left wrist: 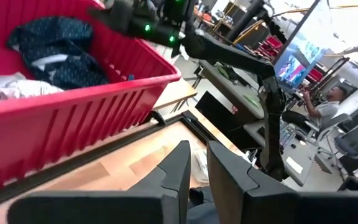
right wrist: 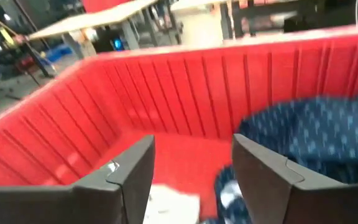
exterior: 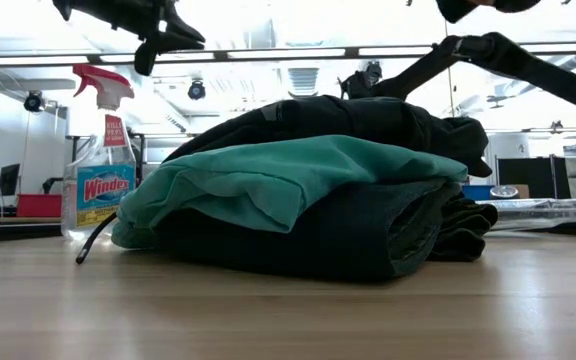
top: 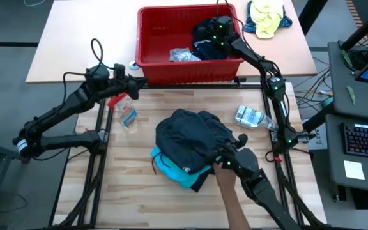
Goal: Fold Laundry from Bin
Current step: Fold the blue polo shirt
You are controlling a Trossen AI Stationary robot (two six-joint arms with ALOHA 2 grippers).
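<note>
Your right gripper (top: pixel 217 27) is hanging over the far right corner of the red bin (top: pixel 152 38), jaws standing apart with nothing between them; the right wrist view is showing open air between both fingers (right wrist: pixel 135 177). Below it the navy dotted garment (right wrist: pixel 316 140) is lying bunched against the bin's right wall, and a light grey piece (top: pixel 184 55) is sitting beside it near the front wall.

Your left gripper (top: pixel 133 83) is waiting just outside the bin's front left corner, above the table edge, fingers nearly touching and holding nothing.

On the wooden table (top: pixel 133 191) a stack of laundry is already sitting: a black garment (top: pixel 190 131) on top, a turquoise one (top: pixel 174 171) poking out underneath. A person's hand (top: pixel 225 172) is reaching in at the stack's near right edge, so keep clear there.

Handling call: the navy piece looks light, limp and crumpled, so it is likely going to drape and drag rather than lift flat. Go for a raised fold or ridge at the top of the heap, not a flat patch; pinching deep is risking grabbing two layers or snagging the grey piece next to it. Not fragile, low slip risk once pinched.

A standing spray bottle (top: pixel 125 114) and a crumpled plastic bottle (top: pixel 251 117) on its side are on the table either side of the stack.
</note>
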